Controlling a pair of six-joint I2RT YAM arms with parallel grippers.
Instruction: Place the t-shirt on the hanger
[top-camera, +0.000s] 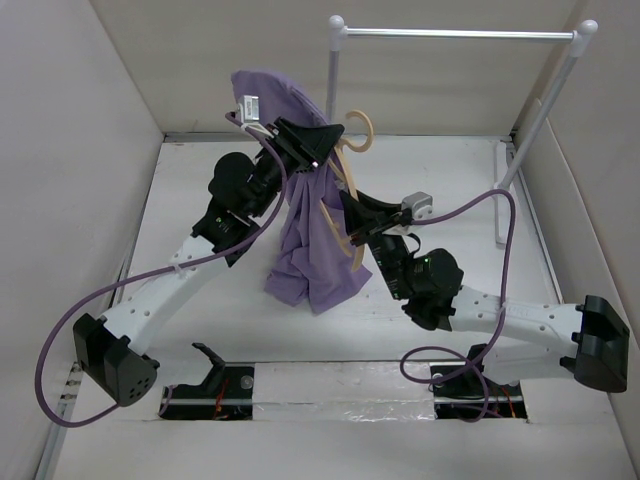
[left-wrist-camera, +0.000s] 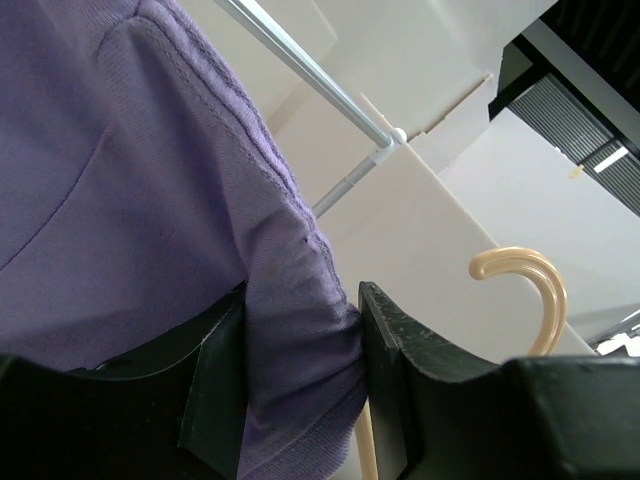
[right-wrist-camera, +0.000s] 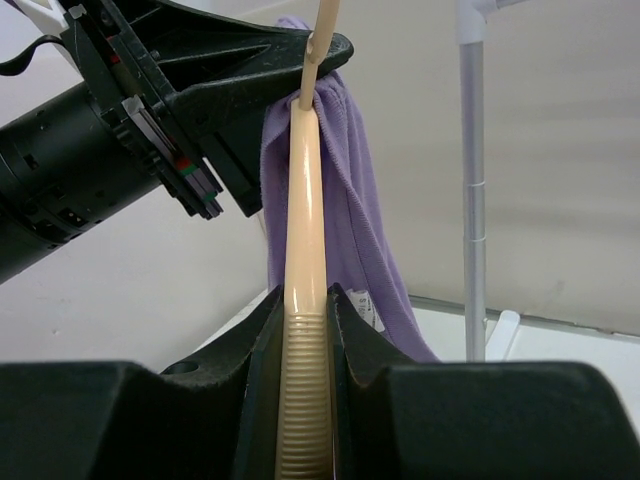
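The purple t-shirt (top-camera: 305, 240) hangs bunched in mid-air over the table, its lower end reaching down to the table. My left gripper (top-camera: 305, 143) is shut on a fold of its upper part, seen close in the left wrist view (left-wrist-camera: 290, 330). The pale beige hanger (top-camera: 345, 190) stands tilted, its hook (top-camera: 362, 130) up beside the left gripper; the hook also shows in the left wrist view (left-wrist-camera: 530, 285). My right gripper (top-camera: 352, 238) is shut on the hanger's ribbed arm (right-wrist-camera: 305, 380), below and right of the left one. The shirt (right-wrist-camera: 345, 210) drapes behind the hanger.
A white-and-metal clothes rack (top-camera: 455, 35) stands at the back right, its post (right-wrist-camera: 472, 200) showing in the right wrist view. Beige walls close in the white table (top-camera: 200, 330) at the left, the back and the right.
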